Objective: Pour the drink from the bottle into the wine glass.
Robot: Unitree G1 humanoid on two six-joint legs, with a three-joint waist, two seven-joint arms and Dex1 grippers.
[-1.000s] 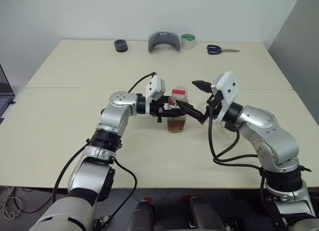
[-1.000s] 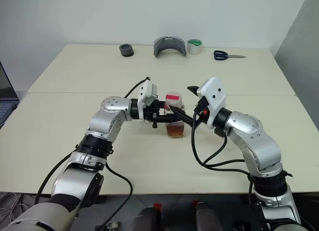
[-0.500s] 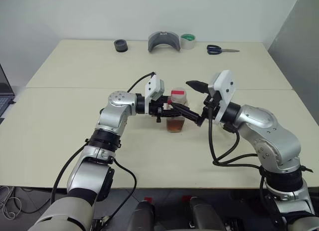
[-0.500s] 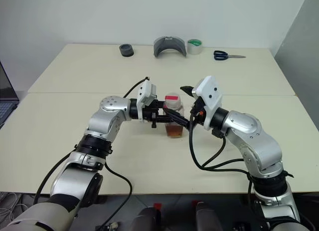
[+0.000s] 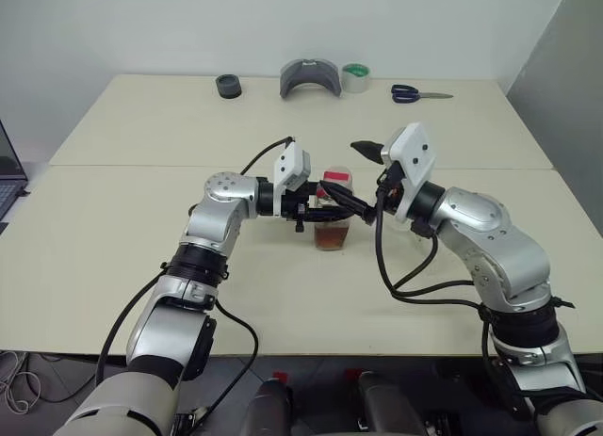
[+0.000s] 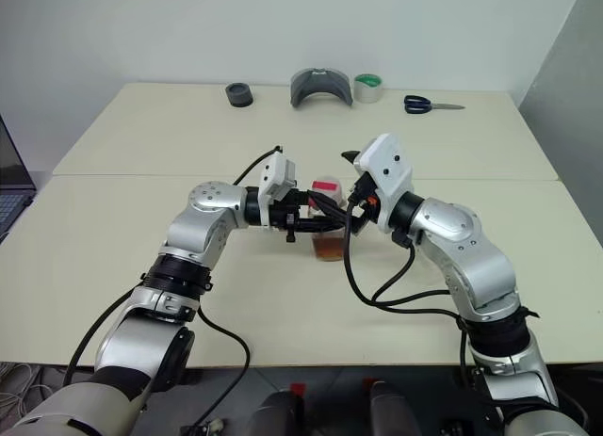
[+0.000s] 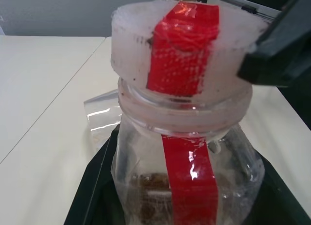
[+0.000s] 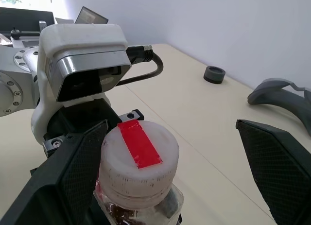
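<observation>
- Amber drink (image 5: 332, 235) fills only the bottom part of the bottle (image 5: 334, 210), which stands upright on the near half of the cream table (image 5: 141, 266), roughly in the middle between the two arms.
- Clear plastic forms the bottle's body; its cap (image 8: 138, 159) looks white with a red strip (image 7: 184, 45) of tape across the top, and the red runs on down the side.
- Left gripper (image 5: 318, 210) reaches in sideways from the robot's left and is clamped on the bottle's body below the cap; in the left wrist view the dark fingers (image 7: 95, 186) sit against both sides of the plastic.
- Right gripper (image 8: 170, 181) comes in from the robot's right at cap height with its jaws spread wide: one finger (image 8: 73, 171) is just beside the cap, the other (image 8: 279, 171) stands well apart from it. It holds nothing.
- Pale seam (image 5: 122, 166) crosses the table just behind the arms, dividing it into a near and a far half.
- Black ring (image 5: 228, 86) like a roll of tape lies near the far edge, towards the left.
- Grey curved piece (image 5: 310, 78) sits beside it near the middle of that edge, with a green and white roll of tape (image 5: 355, 76) just to its right.
- Blue-handled scissors (image 5: 415, 94) lie further right along the same edge.
</observation>
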